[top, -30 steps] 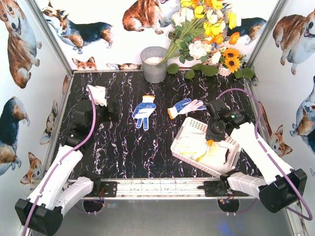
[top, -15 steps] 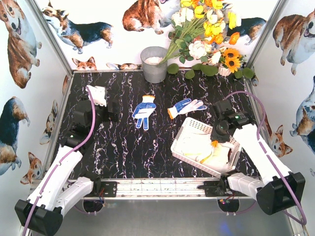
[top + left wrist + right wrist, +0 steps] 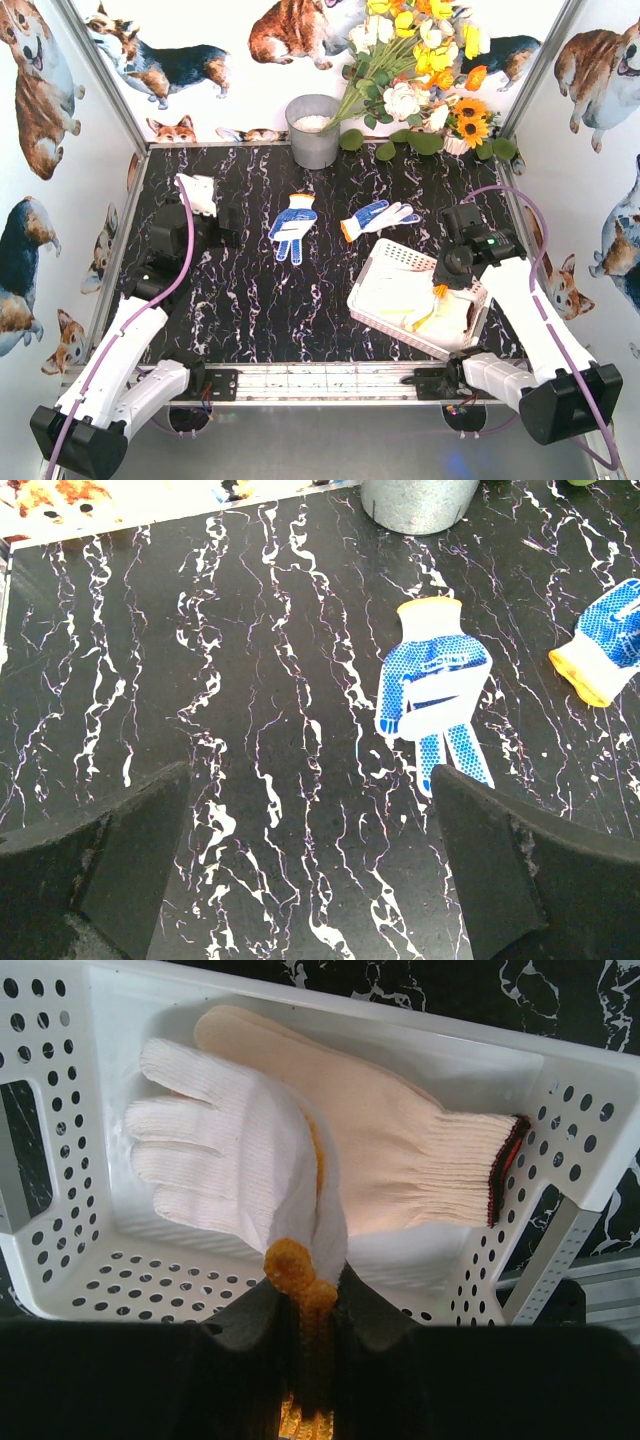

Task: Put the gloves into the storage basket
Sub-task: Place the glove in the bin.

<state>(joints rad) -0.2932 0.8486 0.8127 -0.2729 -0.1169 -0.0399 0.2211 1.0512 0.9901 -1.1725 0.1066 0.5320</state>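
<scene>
My right gripper (image 3: 315, 1305) is shut on the orange cuff of a white glove (image 3: 235, 1155). The glove hangs over the white storage basket (image 3: 60, 1210), whose perforated rim also shows in the top view (image 3: 385, 262). A plain cream glove with red cuff trim (image 3: 390, 1165) lies in the basket. Two blue-dotted gloves lie on the table: one (image 3: 293, 226) at the centre, also in the left wrist view (image 3: 435, 685), and one (image 3: 377, 218) to its right, whose cuff (image 3: 600, 660) shows at the left wrist view's edge. My left gripper (image 3: 310, 860) is open and empty above bare table at the left.
A grey metal bucket (image 3: 313, 130) stands at the back centre. A bunch of artificial flowers (image 3: 425, 70) fills the back right. Patterned walls close in the table on three sides. A metal rail (image 3: 330, 380) runs along the near edge.
My right gripper has moved right and slightly nearer over the basket with the white glove in it. The left arm has not moved.
</scene>
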